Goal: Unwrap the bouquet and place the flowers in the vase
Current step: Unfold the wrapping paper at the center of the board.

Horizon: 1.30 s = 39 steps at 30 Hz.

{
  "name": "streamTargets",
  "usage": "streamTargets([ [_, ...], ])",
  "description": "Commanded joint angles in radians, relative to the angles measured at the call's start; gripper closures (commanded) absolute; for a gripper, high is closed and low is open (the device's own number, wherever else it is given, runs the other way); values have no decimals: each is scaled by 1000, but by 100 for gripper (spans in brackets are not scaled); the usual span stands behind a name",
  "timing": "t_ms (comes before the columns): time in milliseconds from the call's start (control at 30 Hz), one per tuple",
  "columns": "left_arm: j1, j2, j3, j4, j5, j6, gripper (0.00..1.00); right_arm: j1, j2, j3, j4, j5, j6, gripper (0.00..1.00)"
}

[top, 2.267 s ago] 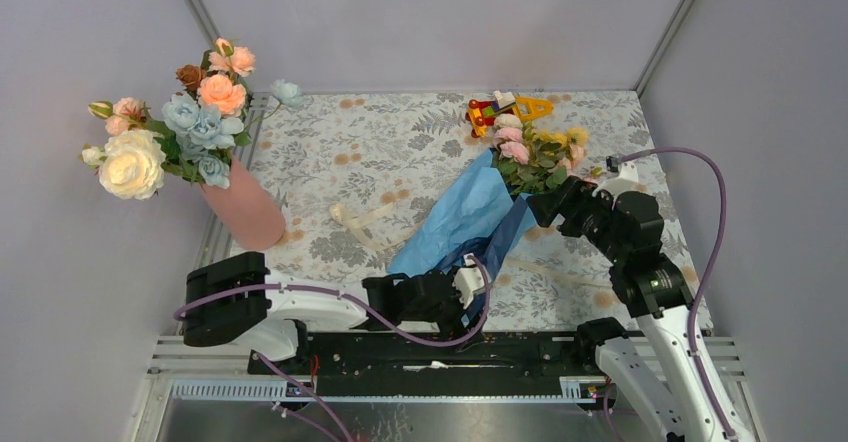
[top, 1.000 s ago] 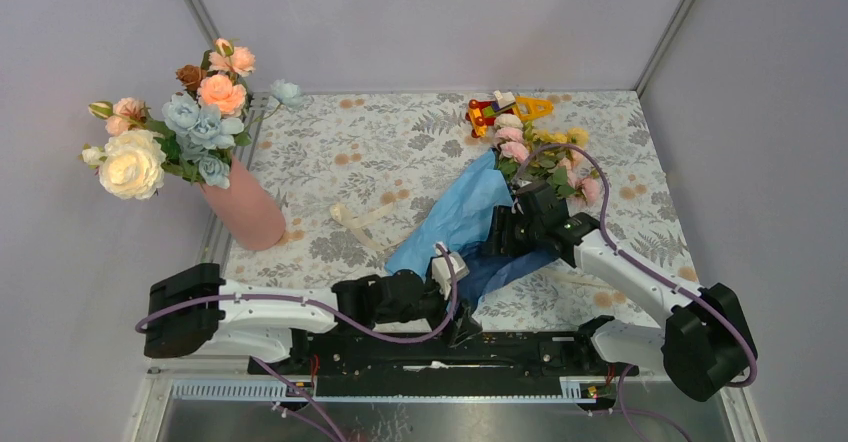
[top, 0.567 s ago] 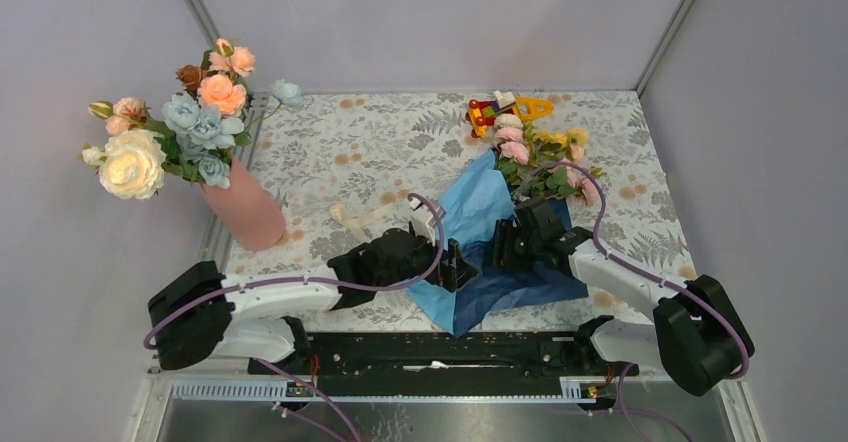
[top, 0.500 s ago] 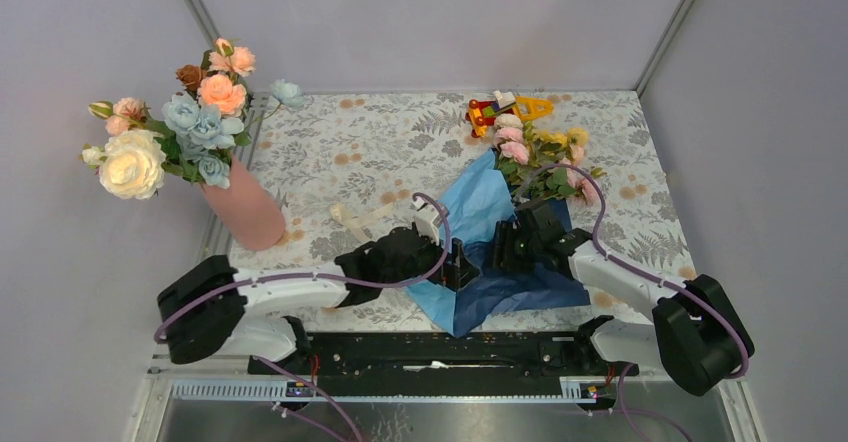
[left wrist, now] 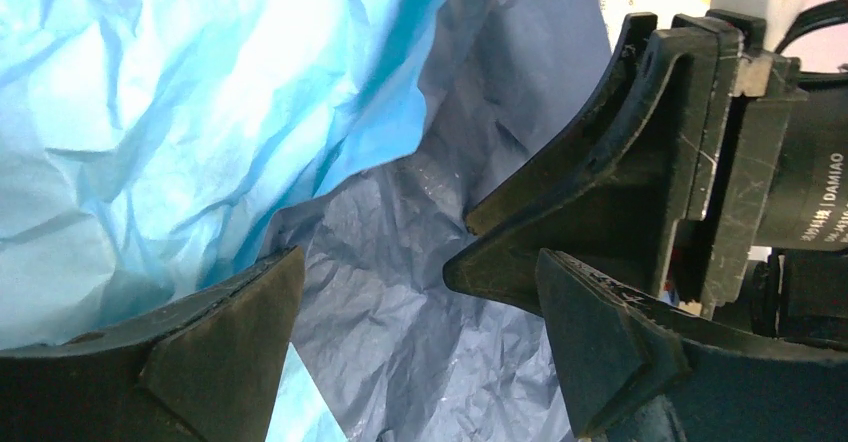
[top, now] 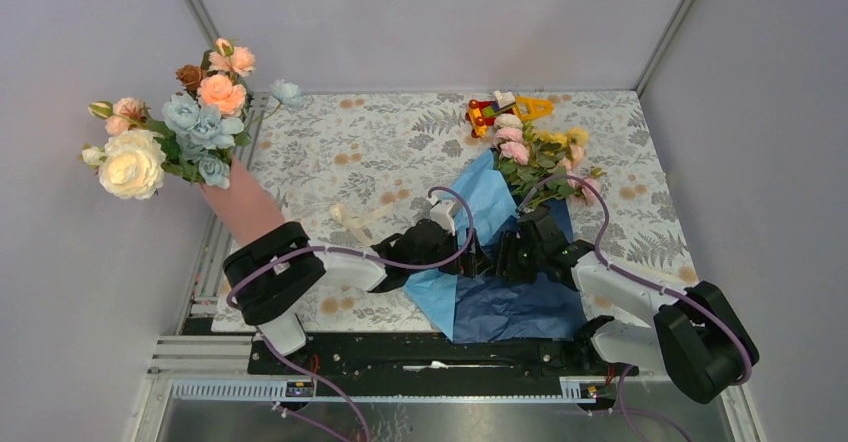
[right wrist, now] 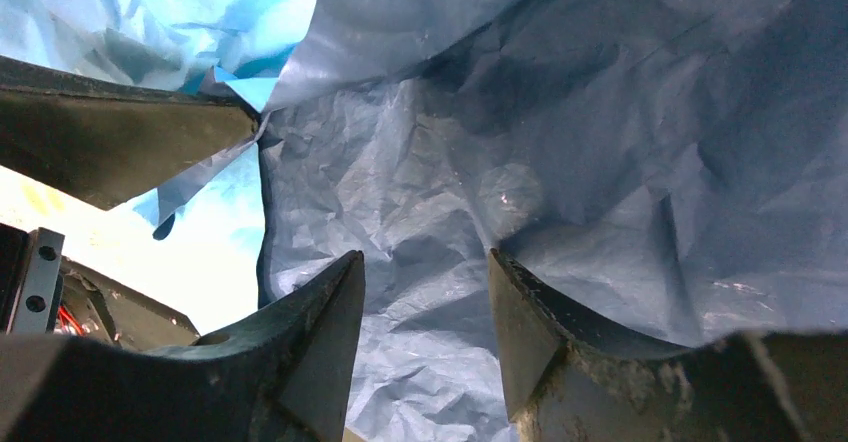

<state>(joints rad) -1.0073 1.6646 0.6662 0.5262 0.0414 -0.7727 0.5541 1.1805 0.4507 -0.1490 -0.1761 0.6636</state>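
The bouquet's blue paper lies opened in the middle of the table, light side (top: 482,194) up at the far end and navy side (top: 520,307) spread toward the near edge. The flowers (top: 540,154), small pink, yellow and cream roses, lie at its far end with their stems hidden under the paper and the right arm. My left gripper (top: 478,260) and right gripper (top: 504,256) meet tip to tip over the fold. The left gripper (left wrist: 420,327) is wide open above navy paper (left wrist: 400,262). The right gripper (right wrist: 425,312) is open, with navy paper (right wrist: 560,132) behind the gap. The salmon-pink vase (top: 243,212) stands at the left.
The vase holds large peach, dusty-blue and cream blooms (top: 170,132). My left arm (top: 275,272) passes just in front of it. A cream ribbon (top: 352,218) lies loose left of the paper. A red-and-yellow toy (top: 498,110) sits at the far edge behind the flowers.
My left arm swung from the near edge up over the paper until its gripper met the right one. The paper has opened, its navy side now spread toward the near edge. The right jaws narrowed a good deal.
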Motion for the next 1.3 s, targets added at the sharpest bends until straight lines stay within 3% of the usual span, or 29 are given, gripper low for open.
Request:
streamTargets([
  [0,1,23,47,118,9,-23,8,12,-20,-22,11,9,14,45],
  [167,12,44,53,65,-50,-28,8,13,-46,-41,-9,21,29,45],
  [467,71,92,24,107,-75,-82,8,13,-53,-54,-118,30,67,43],
  [967,97,77,21,101,-57,-38,8,13,-234,-73,-493,25,127,25],
  [1267,98,36,29,91,-28,-1,8,13,-286,-103,-543,-1,153,23],
])
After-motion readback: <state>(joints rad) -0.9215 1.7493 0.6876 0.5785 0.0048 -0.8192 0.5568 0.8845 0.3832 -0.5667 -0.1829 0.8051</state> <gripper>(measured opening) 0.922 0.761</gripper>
